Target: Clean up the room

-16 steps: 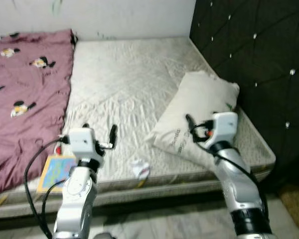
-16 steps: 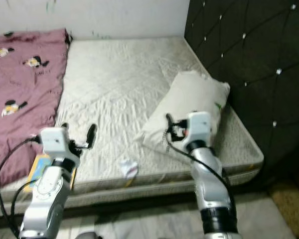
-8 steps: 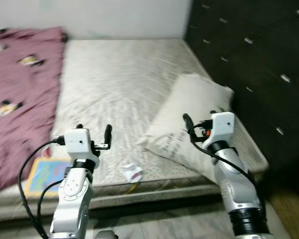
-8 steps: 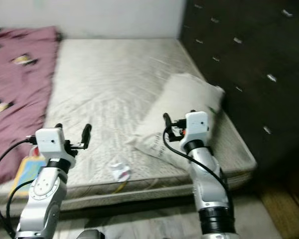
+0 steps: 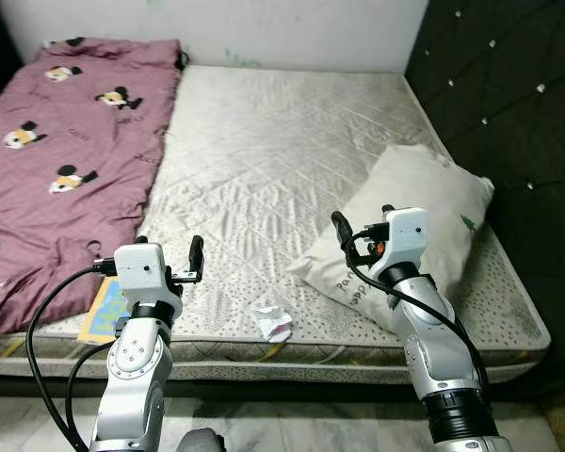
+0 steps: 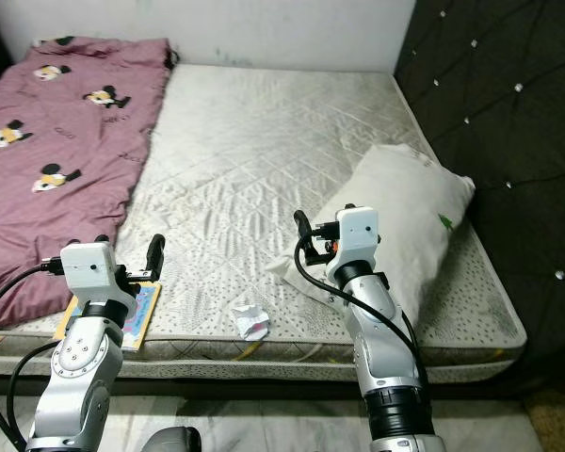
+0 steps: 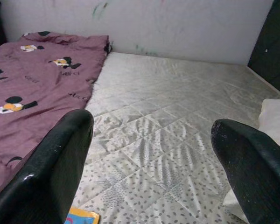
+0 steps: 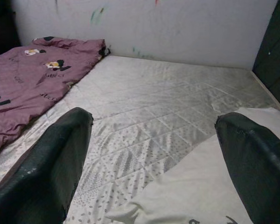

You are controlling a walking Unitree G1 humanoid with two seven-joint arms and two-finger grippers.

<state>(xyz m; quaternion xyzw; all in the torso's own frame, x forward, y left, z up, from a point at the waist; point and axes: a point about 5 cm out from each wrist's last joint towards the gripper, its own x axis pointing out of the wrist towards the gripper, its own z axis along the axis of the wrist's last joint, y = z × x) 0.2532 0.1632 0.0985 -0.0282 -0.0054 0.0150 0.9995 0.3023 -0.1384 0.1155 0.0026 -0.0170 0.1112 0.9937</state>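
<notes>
Both claws raised over the bed edge, view now wider and steadier

The left claw (image 5: 195, 259) and right claw (image 5: 344, 237) hang released, fingers spread, holding nothing. Since a moment ago the camera has swung back, bringing the whole mattress (image 5: 292, 132) into view, so picking can begin. The crumpled paper (image 5: 273, 322) lies between the claws, nearer the edge, with no clear long axis; the pillow (image 5: 424, 212) beyond the right claw slants toward the headboard (image 5: 508, 85).

both arms raised forward, left claw (image 5: 196, 259) and right claw (image 5: 342, 231) spread wide, holding nothing
</notes>
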